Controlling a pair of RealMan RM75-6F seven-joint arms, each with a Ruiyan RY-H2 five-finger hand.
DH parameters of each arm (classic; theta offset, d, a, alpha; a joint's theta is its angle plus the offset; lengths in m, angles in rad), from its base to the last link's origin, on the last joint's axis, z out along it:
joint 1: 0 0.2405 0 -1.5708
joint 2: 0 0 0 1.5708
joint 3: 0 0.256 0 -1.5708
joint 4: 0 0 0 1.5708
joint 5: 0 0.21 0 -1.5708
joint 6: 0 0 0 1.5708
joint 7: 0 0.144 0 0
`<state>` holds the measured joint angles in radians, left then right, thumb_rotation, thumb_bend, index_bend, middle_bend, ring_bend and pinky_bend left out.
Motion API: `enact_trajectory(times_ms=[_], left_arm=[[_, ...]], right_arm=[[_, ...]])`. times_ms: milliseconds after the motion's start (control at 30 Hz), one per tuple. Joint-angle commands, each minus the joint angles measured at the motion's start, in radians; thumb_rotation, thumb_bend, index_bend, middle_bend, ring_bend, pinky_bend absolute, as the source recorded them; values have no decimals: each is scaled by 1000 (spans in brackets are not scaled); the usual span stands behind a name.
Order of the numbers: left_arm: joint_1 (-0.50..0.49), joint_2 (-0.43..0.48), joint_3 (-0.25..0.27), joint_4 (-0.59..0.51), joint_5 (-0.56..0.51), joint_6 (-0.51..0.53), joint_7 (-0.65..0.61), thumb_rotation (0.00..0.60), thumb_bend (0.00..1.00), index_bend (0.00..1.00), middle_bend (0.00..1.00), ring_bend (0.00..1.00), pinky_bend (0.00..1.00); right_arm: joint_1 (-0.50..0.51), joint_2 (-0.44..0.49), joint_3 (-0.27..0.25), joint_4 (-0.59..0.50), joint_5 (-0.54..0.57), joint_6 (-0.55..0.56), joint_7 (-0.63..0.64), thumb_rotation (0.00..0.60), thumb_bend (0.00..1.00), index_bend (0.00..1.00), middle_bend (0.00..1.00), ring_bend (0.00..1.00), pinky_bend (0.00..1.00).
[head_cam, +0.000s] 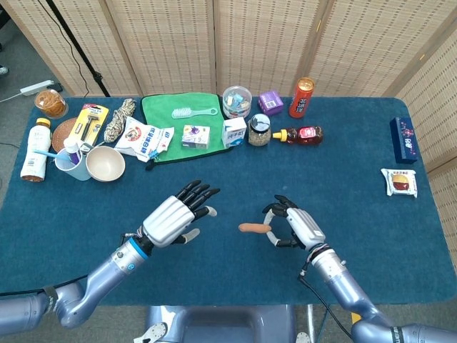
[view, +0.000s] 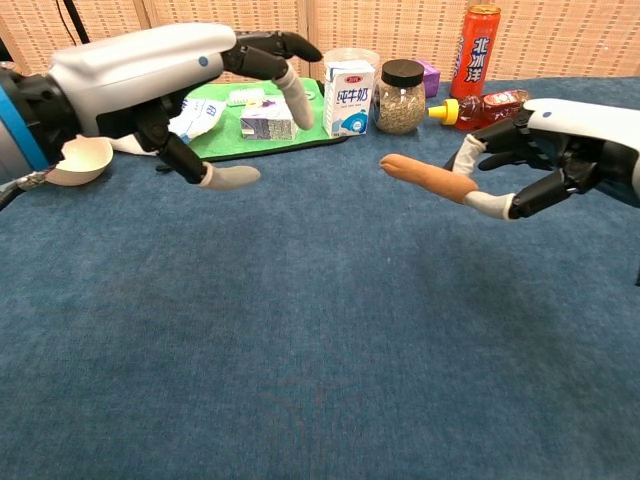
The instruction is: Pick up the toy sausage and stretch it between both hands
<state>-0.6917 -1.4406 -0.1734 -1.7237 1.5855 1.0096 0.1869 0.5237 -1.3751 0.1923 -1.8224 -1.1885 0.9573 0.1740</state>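
The toy sausage is an orange-brown stick held above the blue table, its free end pointing toward my left side. My right hand pinches its right end between thumb and fingers. My left hand hovers open, fingers spread and pointing at the sausage, a short gap away from its free end. Nothing is in the left hand.
Along the back of the table stand a green cloth, a milk carton, a jar, a red can and a sauce bottle. A bowl and cup sit at the left; a snack packet at the right.
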Motion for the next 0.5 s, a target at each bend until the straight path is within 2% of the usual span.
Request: enact_trajectory(times_ms=[33, 500], left_arm=[[-11, -11, -2, 8, -3, -4, -4, 600, 296, 346, 77, 40, 20], [-57, -57, 11, 40, -22, -22, -7, 600, 296, 366, 77, 40, 20]], right_arm=[[10, -15, 6, -2, 17, -1, -17, 600, 540, 714, 297, 54, 88], [58, -84, 25, -9, 104, -3, -101, 600, 540, 714, 297, 54, 88]])
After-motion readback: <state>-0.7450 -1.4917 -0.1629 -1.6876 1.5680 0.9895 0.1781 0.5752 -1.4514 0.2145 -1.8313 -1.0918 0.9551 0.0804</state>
